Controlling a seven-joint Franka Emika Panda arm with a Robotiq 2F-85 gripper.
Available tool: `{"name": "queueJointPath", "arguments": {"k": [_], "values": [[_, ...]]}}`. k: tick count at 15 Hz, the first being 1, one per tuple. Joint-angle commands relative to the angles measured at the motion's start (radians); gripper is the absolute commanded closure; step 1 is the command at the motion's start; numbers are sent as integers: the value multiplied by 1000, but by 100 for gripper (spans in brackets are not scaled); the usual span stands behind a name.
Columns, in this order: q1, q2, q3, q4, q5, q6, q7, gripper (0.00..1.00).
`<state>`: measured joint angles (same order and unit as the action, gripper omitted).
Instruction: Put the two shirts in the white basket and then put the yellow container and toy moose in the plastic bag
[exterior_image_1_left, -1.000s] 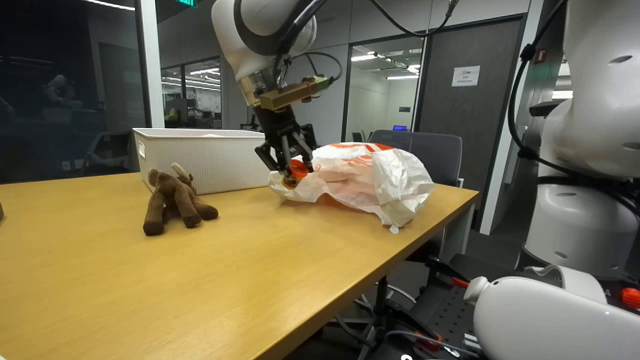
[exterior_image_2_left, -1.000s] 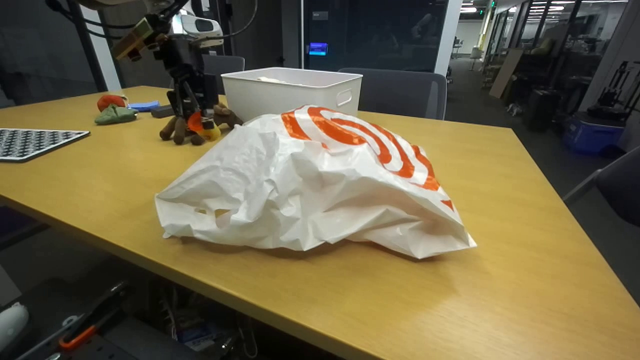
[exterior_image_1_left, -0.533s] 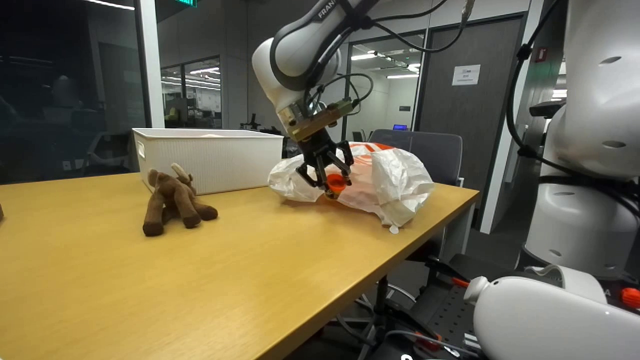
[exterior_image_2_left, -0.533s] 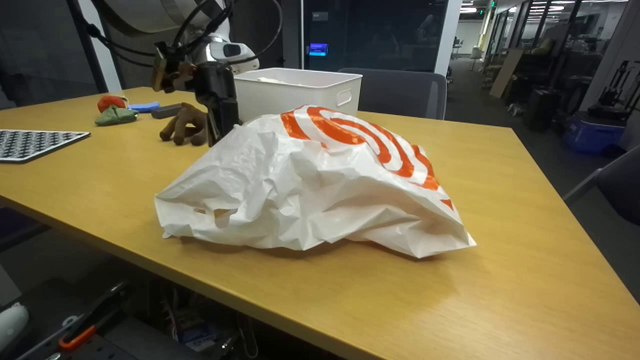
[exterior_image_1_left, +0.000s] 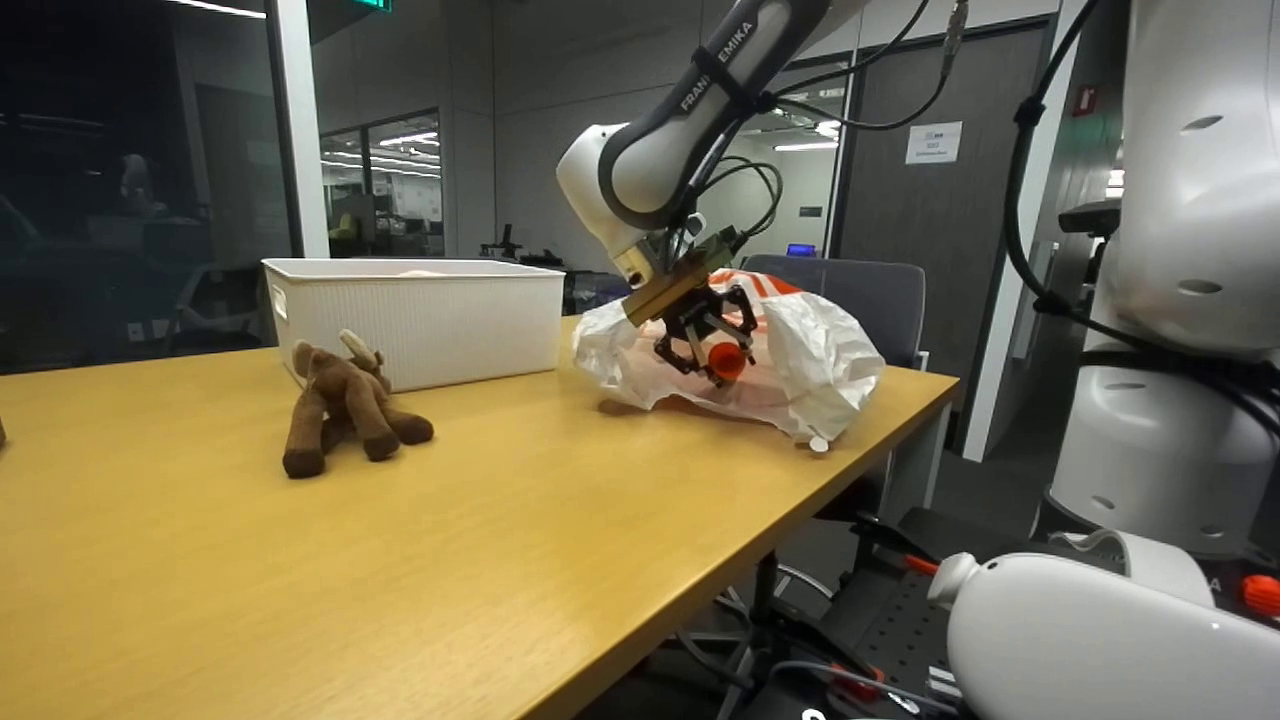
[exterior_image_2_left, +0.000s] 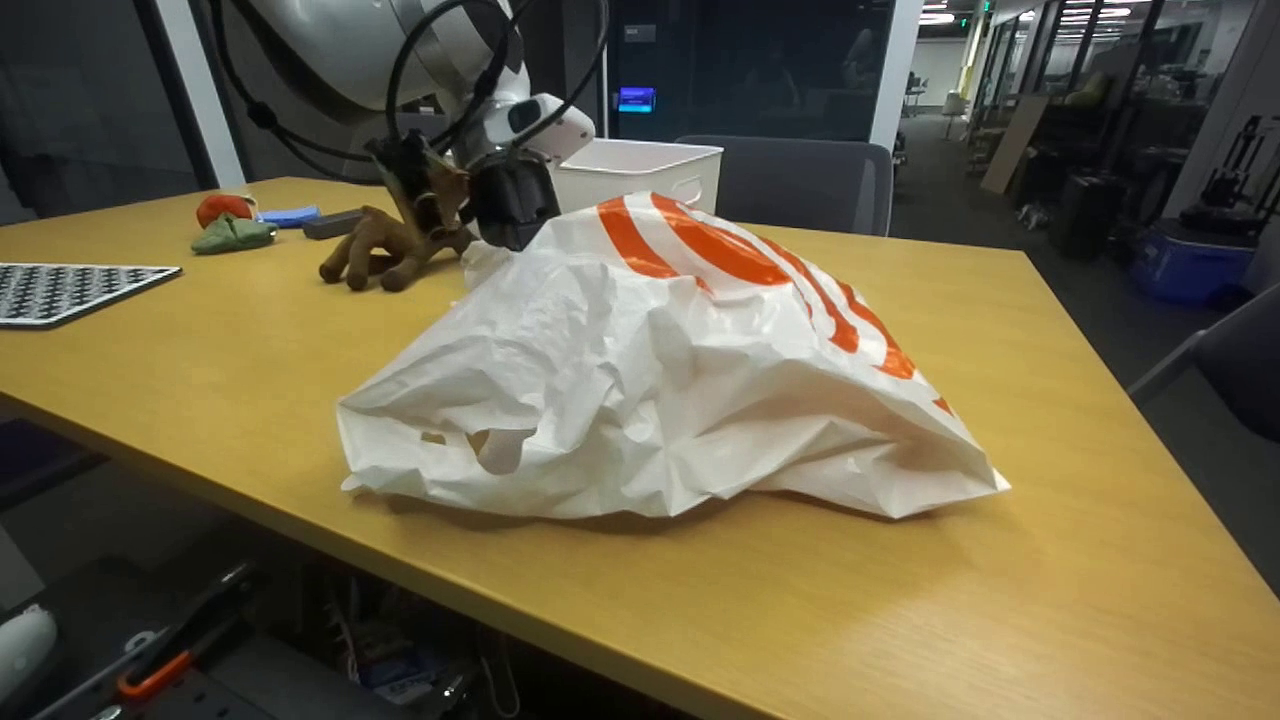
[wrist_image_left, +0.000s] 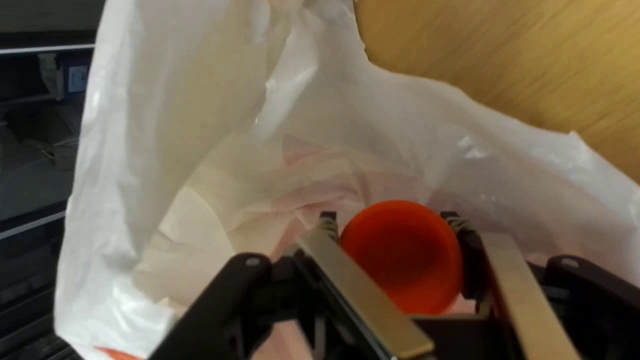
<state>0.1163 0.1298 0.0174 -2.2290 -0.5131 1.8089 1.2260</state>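
Plastic bag (exterior_image_2_left: 640, 410), basket (exterior_image_1_left: 425, 328), moose (exterior_image_1_left: 348, 400) and gripped container (wrist_image_left: 404, 257) number one each.

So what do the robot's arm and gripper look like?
The arm is smooth white with dark bands; pale FRAN and EMIKA lettering shows on dark grey, split by a black strap. Black cables loop along it. A brass-brown block with a greenish end is mounted just above the gripper, which is black and jointed with two pale, flat, metallic-looking bars.

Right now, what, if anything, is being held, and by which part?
The black two-finger gripper holds the round orange-red-topped container by its opposite sides.
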Motion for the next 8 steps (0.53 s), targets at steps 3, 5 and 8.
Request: {"name": "queueJointPath", "arguments": {"k": [3, 5, 8], "values": [[8, 0, 4, -9, -196, 3, 256, 72], [3, 6, 11, -6, -188, 1, 282, 22], [-4, -12, 26, -15, -112, 52, 217, 8]]}}
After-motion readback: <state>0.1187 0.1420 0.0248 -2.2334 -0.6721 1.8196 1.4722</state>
